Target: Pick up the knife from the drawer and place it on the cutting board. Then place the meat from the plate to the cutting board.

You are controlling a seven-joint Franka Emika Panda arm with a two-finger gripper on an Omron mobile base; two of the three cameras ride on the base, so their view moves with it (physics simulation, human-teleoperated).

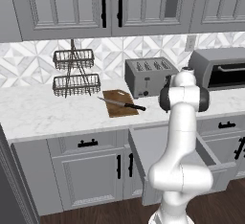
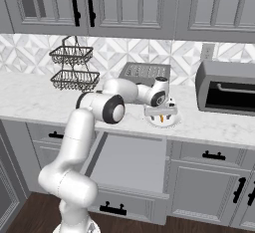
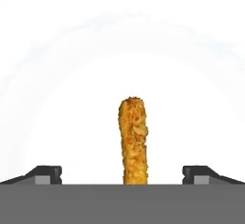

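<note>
The orange-tan meat (image 3: 133, 141) lies on the white plate (image 3: 72, 98), and my fingertips (image 3: 48, 174) stand wide on either side of it without touching it. In the right base view my gripper (image 2: 161, 116) points down, open, just over the plate (image 2: 173, 121) and the meat (image 2: 162, 120). The knife (image 1: 123, 104) rests across the dark brown cutting board (image 1: 116, 104) on the counter. The wide grey drawer (image 1: 165, 144) is pulled out below the counter edge, its flat inside (image 2: 132, 162) bare.
A grey toaster (image 1: 150, 77) stands behind the board and a toaster oven (image 1: 221, 68) to its right. A two-tier wire basket rack (image 1: 74, 74) stands at the back left. Upper cabinets hang over the counter. The open drawer juts out in front of the arm's base.
</note>
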